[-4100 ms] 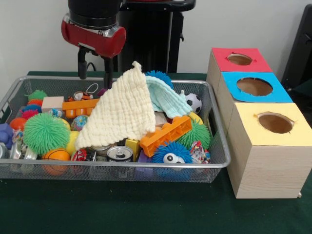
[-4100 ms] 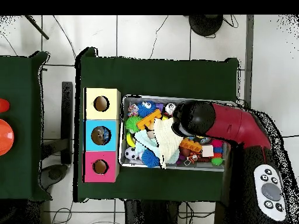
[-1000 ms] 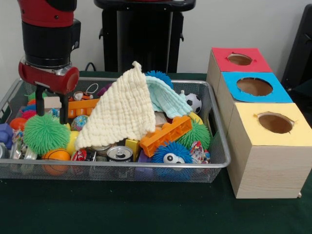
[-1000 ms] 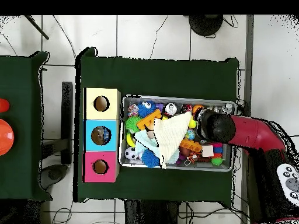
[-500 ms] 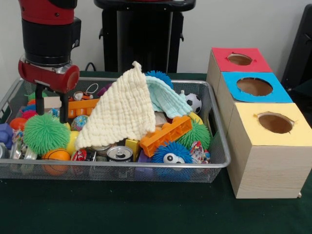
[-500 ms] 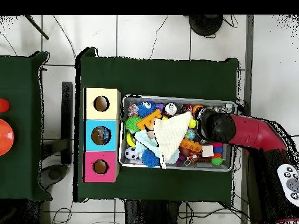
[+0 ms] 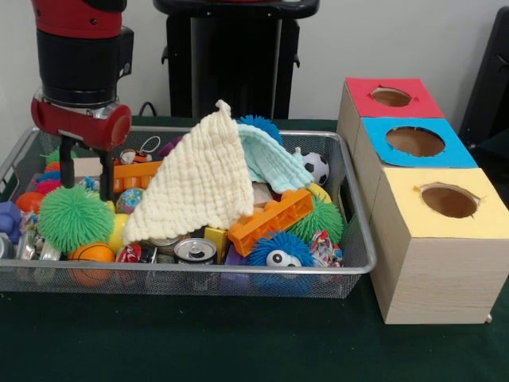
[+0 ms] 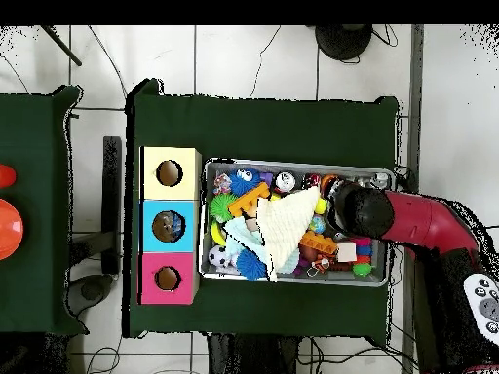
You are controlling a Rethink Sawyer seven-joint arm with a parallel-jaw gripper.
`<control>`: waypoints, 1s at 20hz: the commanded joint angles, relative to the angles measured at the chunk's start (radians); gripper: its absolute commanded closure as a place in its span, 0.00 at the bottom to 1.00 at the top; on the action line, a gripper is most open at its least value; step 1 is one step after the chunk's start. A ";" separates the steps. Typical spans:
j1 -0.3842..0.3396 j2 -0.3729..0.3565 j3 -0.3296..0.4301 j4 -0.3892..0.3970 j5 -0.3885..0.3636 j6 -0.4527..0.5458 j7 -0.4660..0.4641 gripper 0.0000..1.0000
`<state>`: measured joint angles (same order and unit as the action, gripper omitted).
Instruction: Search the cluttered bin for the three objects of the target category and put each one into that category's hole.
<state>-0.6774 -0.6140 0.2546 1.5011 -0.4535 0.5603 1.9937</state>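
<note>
The bin (image 7: 238, 271) is a silver wire mesh basket full of toys; it also shows in the overhead view (image 8: 292, 164). My gripper (image 7: 85, 177) hangs open and empty over the bin's left end in the front view. Its two black fingers (image 7: 106, 177) stand apart just above a big green spiky ball (image 7: 74, 215). In the overhead view the arm's head (image 8: 356, 209) hides the gripper. Three wooden boxes with holes stand beside the bin, with red (image 7: 362, 91), blue (image 7: 374, 137) and yellow (image 7: 406, 199) tops.
A cream cloth (image 7: 199, 179) is draped over the middle of the pile, with a light blue cloth (image 7: 270, 163) behind it. Around them lie an orange brick (image 7: 270, 219), a soccer ball (image 7: 316, 167), a blue spiky ball with eyes (image 7: 278, 251), a can (image 7: 195, 251) and a small basketball (image 7: 90, 255).
Since four seconds ago the arm has moved from the bin's middle to its left end in the front view and come lower. In the last half second it barely shifted.
</note>
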 commanded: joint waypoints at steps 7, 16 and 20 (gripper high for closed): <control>-0.029 0.033 0.093 0.056 -0.025 0.099 -0.168 0.00; -0.030 0.013 0.091 0.074 -0.028 0.112 -0.164 0.00; -0.028 0.028 0.091 0.063 -0.033 0.106 -0.161 0.00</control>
<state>-0.6968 -0.6115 0.2854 1.5142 -0.4570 0.5601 1.9937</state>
